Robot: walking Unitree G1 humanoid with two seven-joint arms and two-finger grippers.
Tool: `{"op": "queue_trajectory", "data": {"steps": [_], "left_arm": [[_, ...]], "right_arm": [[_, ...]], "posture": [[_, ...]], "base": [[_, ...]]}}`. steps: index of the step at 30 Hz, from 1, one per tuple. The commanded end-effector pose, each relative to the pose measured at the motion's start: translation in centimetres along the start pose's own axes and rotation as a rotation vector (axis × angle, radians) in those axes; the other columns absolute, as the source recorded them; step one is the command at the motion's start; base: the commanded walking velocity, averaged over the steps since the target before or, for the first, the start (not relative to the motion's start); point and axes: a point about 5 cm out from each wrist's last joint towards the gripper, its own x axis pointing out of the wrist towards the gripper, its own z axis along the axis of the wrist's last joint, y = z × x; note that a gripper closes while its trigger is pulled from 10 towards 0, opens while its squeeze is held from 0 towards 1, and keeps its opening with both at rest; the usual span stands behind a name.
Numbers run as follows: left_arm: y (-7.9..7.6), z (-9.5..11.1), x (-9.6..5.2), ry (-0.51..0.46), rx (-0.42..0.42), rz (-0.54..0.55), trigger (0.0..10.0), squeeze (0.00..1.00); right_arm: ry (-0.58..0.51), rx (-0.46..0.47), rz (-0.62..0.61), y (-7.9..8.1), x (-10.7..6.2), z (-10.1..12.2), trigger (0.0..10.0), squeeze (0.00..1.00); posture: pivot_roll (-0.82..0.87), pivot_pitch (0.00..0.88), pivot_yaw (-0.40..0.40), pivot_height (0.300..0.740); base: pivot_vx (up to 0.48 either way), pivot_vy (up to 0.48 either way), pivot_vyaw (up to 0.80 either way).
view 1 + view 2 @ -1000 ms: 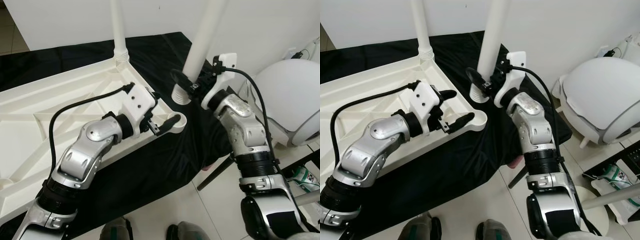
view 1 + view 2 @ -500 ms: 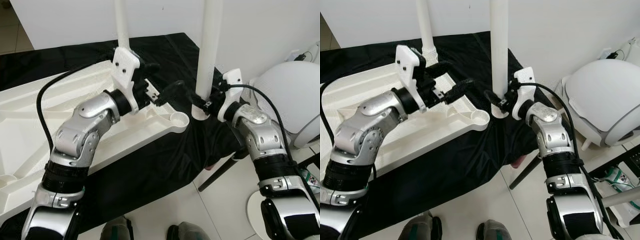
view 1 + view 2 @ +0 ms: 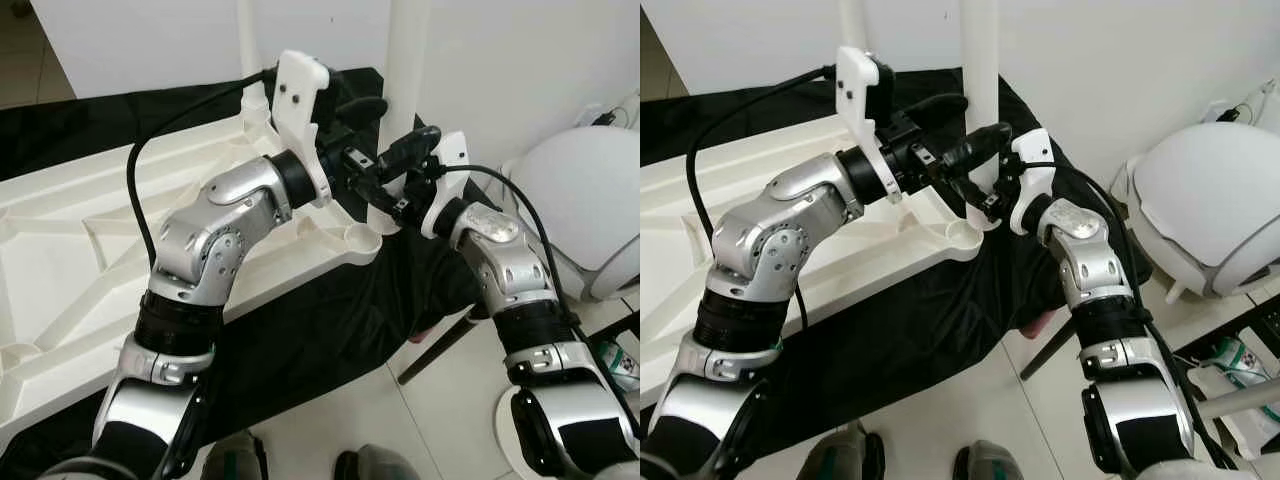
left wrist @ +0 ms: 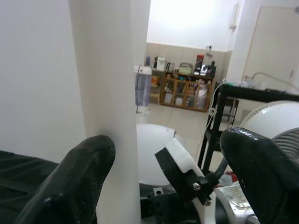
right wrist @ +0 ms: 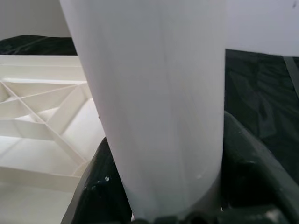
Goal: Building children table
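I see one upturned white tabletop (image 3: 90,240) and two white legs: one socketed at the far corner (image 3: 247,40), one (image 3: 980,90) upright beside the near corner socket (image 3: 358,238), clamped by my right gripper (image 5: 154,186). Left gripper (image 3: 385,135) spread open just short of it.

table leg (image 5: 154,102): smooth white plastic | tabletop (image 3: 90,230): matt white plastic | cloth (image 3: 320,330): black, sheeny

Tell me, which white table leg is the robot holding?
The nearer leg, clamped by the right gripper. The far leg stands alone in its corner.
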Motion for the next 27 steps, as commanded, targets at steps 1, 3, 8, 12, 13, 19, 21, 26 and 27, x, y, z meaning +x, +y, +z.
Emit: {"op": "queue_trajectory", "data": {"steps": [1,3,8,12,13,19,21,26,27], "left_arm": [[0.6,-0.1,1.3,0.025,0.017,0.090,10.0,0.00],[1.1,0.1,1.6,0.022,0.013,0.132,10.0,0.00],[2.1,0.5,2.2,0.022,0.031,0.213,10.0,0.00],[2.8,0.8,2.3,0.024,0.042,0.234,10.0,0.00],[3.1,0.8,2.1,0.034,0.051,0.241,10.0,0.00],[4.2,0.7,1.6,0.055,0.070,0.298,10.0,0.00],[4.3,1.0,1.6,0.039,0.057,0.297,10.0,0.00],[4.2,2.2,2.0,-0.011,0.028,0.269,10.0,0.00],[4.1,2.8,2.2,-0.031,0.009,0.245,10.0,0.00]], "right_arm": [[-0.025,-0.052,0.024,0.3,0.5,0.8,10.0,0.00],[-0.027,-0.050,0.020,0.3,0.5,0.9,10.0,0.00],[-0.036,-0.040,-0.003,0.3,0.5,0.8,10.0,0.00],[-0.042,-0.036,-0.015,0.1,0.6,0.7,10.0,0.00],[-0.045,-0.035,-0.027,-0.1,0.6,0.8,10.0,0.00],[-0.047,-0.030,-0.067,-0.8,0.3,0.7,10.0,0.00],[-0.043,-0.028,-0.050,-0.7,0.3,0.6,10.0,0.00],[-0.027,-0.030,-0.016,-0.4,0.2,0.2,10.0,0.00],[-0.019,-0.031,-0.004,-0.3,0.2,0.0,10.0,0.00]], "posture": [[-0.02,0.000,-0.025,0.740],[-0.03,0.000,-0.025,0.740],[-0.03,0.000,-0.023,0.740],[-0.04,0.000,-0.021,0.740],[-0.04,0.000,-0.021,0.740],[-0.04,0.000,-0.014,0.740],[-0.04,0.000,-0.016,0.740],[-0.04,0.000,-0.017,0.740],[-0.04,0.000,-0.017,0.740]], "base": [[0.000,0.000,0.00],[0.000,0.000,0.00],[0.000,0.000,0.00],[0.000,0.000,0.00],[0.000,0.000,0.00],[0.000,0.000,0.00],[0.000,0.000,0.00],[0.000,0.000,0.00],[0.000,0.000,0.00]]}}
